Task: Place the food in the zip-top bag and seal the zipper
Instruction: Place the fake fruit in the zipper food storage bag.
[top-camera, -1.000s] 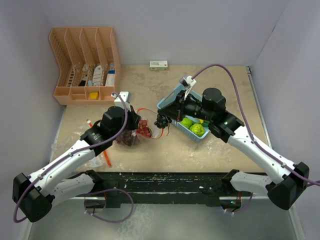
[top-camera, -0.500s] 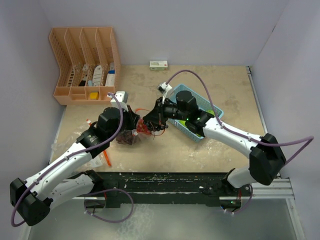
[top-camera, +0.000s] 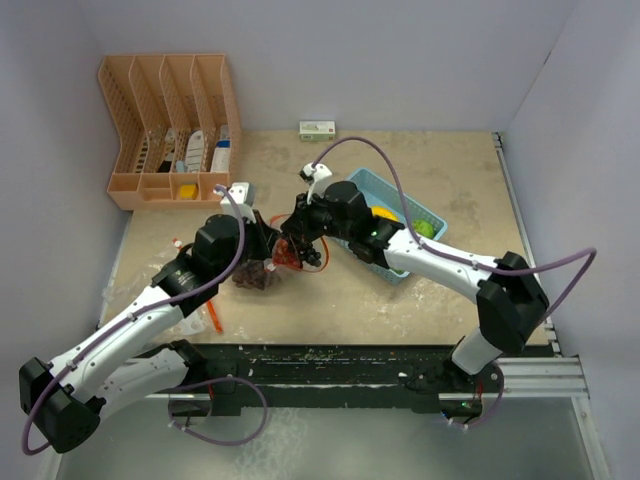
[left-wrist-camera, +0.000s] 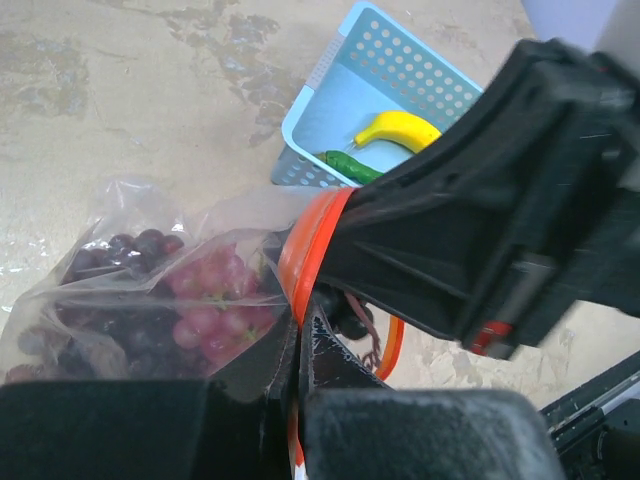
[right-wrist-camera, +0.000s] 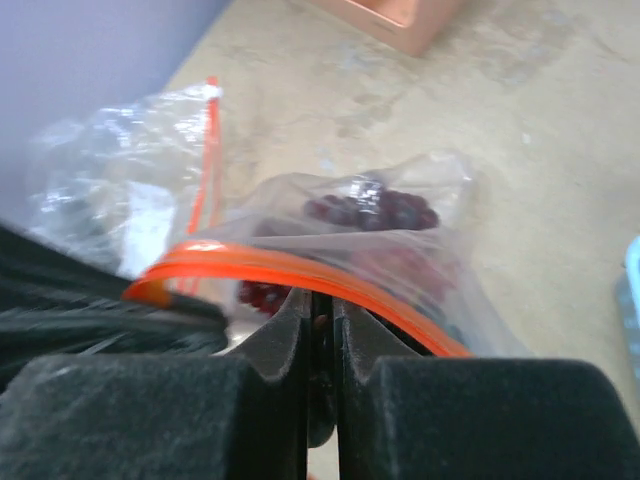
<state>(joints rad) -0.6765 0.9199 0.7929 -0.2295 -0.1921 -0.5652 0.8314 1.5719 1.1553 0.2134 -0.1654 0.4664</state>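
Note:
The clear zip-top bag (top-camera: 256, 274) lies at table centre-left, with red-purple grapes (left-wrist-camera: 200, 310) inside. My left gripper (left-wrist-camera: 300, 318) is shut on its orange zipper rim (left-wrist-camera: 312, 240), lifting the mouth. My right gripper (top-camera: 298, 250) is at that mouth, shut on the stem of a dark grape bunch (left-wrist-camera: 352, 316); the jaws (right-wrist-camera: 322, 318) pinch it just under the orange rim (right-wrist-camera: 300, 268). A yellow banana (left-wrist-camera: 400, 128) and a long green vegetable (left-wrist-camera: 350, 165) lie in the light-blue basket (left-wrist-camera: 340, 85). A lime-green fruit (top-camera: 425, 228) shows there too.
The basket (top-camera: 372, 179) sits right of centre, partly under my right arm. An orange desk organizer (top-camera: 170, 120) stands at the back left and a small white box (top-camera: 317, 128) by the back wall. A second crumpled clear bag (right-wrist-camera: 110, 190) lies left of the first.
My right arm swung left from the basket to the bag's mouth, carrying the dark grape bunch. The left gripper kept its hold on the rim, barely shifting.

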